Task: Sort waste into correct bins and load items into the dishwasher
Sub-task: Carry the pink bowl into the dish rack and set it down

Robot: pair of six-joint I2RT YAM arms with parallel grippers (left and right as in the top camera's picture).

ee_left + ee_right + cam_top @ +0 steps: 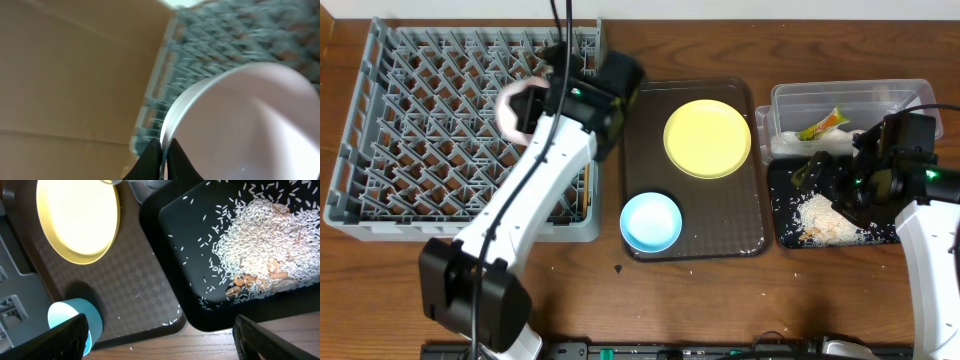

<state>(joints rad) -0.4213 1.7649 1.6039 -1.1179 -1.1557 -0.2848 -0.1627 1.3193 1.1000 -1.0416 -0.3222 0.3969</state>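
Nearest your edge of the desk, the light blue bowl (651, 222) sits mouth up in the near left corner of the brown tray (720, 215), whose long side runs near to far at mid-desk. To the right, the black tray (783, 205) lies with its long side left to right and holds a heap of rice (260, 235), with stray grains around it. Your right claw (160, 322) hangs above that tray's near left corner, fingers spread wide and holding nothing.

Further back, the yellow plate (708, 138) lies flat on the brown tray. Toward the far right corner, the clear tub (850, 95) holds the napkin (800, 143) and the wrapper (823, 124), which slants from near left to far right. Its print is too small to read.

Over the right side of the dish rack (420, 130), toward the far edge, your left claw (163, 147) pinches the rim of the white bowl (250, 125), which is tipped with its hollow facing the wrist camera.
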